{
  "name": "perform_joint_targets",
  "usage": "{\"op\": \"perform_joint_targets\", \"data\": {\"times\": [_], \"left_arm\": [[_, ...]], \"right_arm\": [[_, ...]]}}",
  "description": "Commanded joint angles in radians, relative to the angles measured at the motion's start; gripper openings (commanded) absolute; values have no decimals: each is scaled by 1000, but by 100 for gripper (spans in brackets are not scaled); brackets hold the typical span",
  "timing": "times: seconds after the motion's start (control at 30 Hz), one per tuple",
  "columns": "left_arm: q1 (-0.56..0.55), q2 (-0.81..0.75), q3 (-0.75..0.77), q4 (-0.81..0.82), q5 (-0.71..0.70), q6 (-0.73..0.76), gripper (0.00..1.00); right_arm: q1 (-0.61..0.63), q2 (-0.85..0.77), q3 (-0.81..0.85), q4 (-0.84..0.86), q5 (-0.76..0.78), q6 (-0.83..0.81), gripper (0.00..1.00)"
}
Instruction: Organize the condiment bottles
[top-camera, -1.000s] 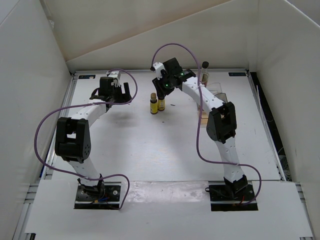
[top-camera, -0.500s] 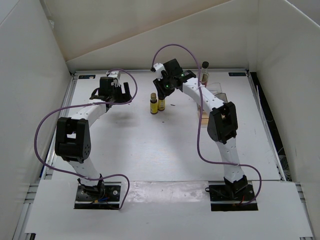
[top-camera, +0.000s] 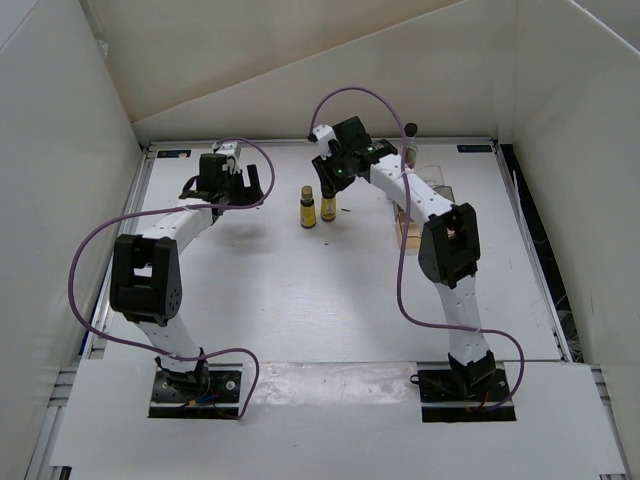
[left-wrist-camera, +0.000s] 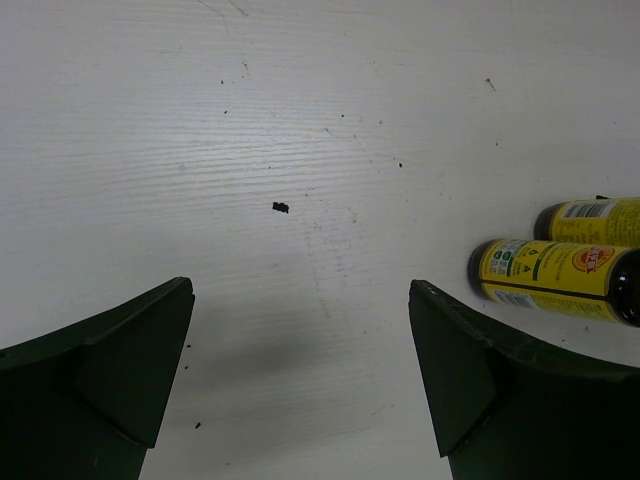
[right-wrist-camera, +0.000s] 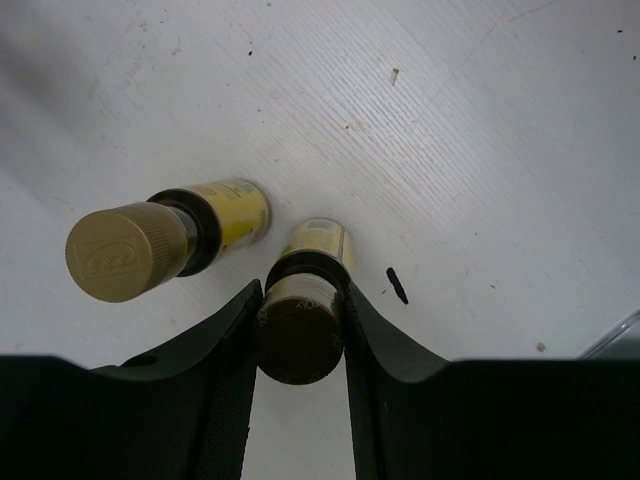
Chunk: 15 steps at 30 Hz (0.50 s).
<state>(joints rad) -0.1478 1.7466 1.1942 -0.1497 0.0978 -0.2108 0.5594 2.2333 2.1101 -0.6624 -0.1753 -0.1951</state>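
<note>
Right hand (right-wrist-camera: 300, 305) tight around one amber bottle (right-wrist-camera: 318, 243) beside its twin (right-wrist-camera: 150, 248)

Partly unseen
Amber bottles (left-wrist-camera: 555, 276) run past the left wrist view's edge; the right arm (top-camera: 446, 246) partly covers the tray (top-camera: 437, 182).

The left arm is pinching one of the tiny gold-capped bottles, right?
Not the left: the right gripper is pinching the tiny gold-capped bottle, jaws closed on it, as the right wrist view shows. The left gripper is open and holds nothing.
</note>
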Motion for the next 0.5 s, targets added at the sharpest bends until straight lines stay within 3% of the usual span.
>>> {"op": "perform_joint_targets", "data": {"times": [0.0, 0.47], "left_arm": [[-3, -21, 1, 15, 17, -6, 100], [-4, -19, -5, 19, 20, -9, 100]], "right_arm": [[-13, -90, 4, 37, 5, -9, 0], [-4, -222, -38, 47, 49, -36, 0]]}}
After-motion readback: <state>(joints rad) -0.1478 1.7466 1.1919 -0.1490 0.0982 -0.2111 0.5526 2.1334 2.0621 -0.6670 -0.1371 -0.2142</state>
